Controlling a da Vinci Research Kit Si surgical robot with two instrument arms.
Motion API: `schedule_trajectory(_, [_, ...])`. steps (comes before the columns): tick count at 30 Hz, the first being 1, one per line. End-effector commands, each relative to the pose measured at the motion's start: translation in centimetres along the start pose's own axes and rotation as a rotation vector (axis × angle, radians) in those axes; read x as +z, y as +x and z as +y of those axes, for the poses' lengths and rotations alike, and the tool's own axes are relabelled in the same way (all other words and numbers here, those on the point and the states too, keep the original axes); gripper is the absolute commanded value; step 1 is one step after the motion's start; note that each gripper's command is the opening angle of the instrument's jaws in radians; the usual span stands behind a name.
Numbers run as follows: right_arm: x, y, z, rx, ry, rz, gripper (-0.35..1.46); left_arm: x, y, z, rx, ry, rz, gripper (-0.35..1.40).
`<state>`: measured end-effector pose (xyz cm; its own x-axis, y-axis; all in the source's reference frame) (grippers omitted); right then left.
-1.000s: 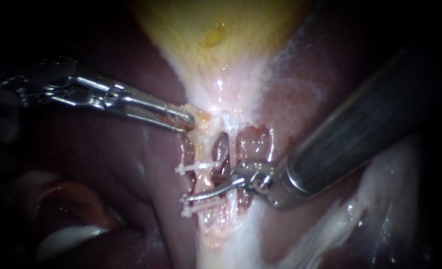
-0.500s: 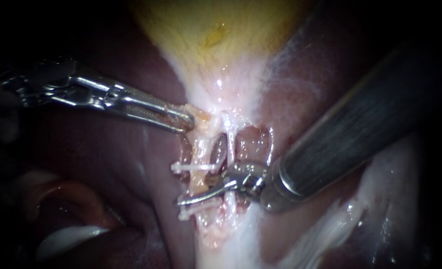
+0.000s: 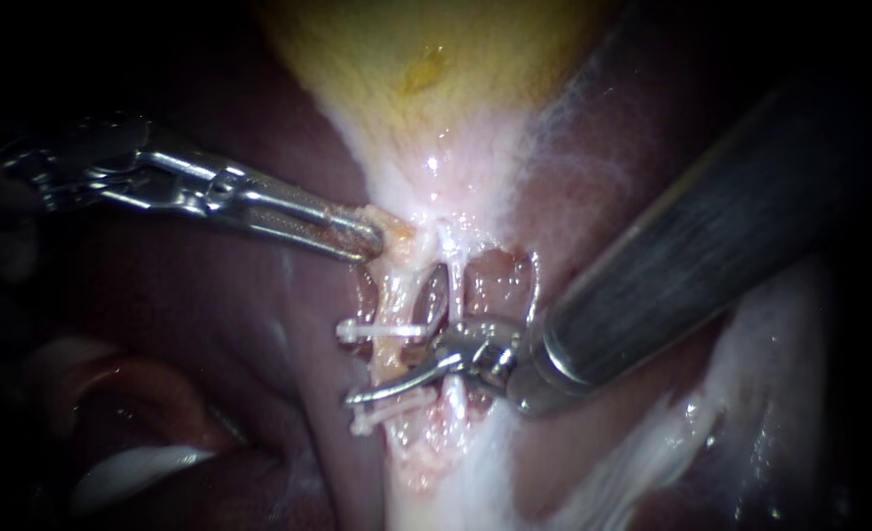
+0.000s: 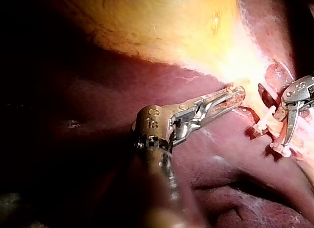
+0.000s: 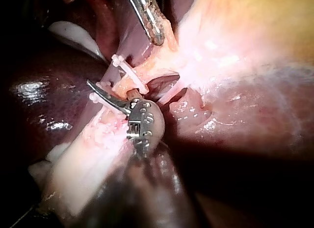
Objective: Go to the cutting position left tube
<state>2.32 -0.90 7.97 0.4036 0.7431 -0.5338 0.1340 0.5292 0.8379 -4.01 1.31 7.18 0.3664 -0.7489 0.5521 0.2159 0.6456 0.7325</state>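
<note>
Now my right instrument (image 3: 362, 393), its thin steel jaws seemingly parted, has slid further across the yellowish left tube (image 3: 388, 300) between two white plastic clips (image 3: 372, 331), nearly at cutting position, while my left instrument (image 3: 367, 238) clamps the whitish gallbladder neck (image 3: 406, 236) beyond.

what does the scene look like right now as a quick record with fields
gallbladder: yellow, narrowing down toward the tubes
liver: dark red, around the site
left instrument: jaws shut on tissue at the gallbladder's narrow end
right instrument: tip lies across the left tube, between the two clips
upper clip: white, across the left tube
lower clip: white, just past the tip
task state: tip at the cutting spot; left tube looks whole
</note>
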Motion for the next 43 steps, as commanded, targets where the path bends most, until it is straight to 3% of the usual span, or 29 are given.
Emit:
schedule_trajectory(1, [0.02,0.01,-0.01,0.0,0.001,0.002,0.93,0.0,0.0,-0.01,0.0,0.0,0.0,-0.35])
schedule_trajectory(43, [0.09,0.07,-0.03,-0.003,0.01,0.008,0.96,-0.03,0.01,-0.06,0.001,0.005,0.001,-0.35])
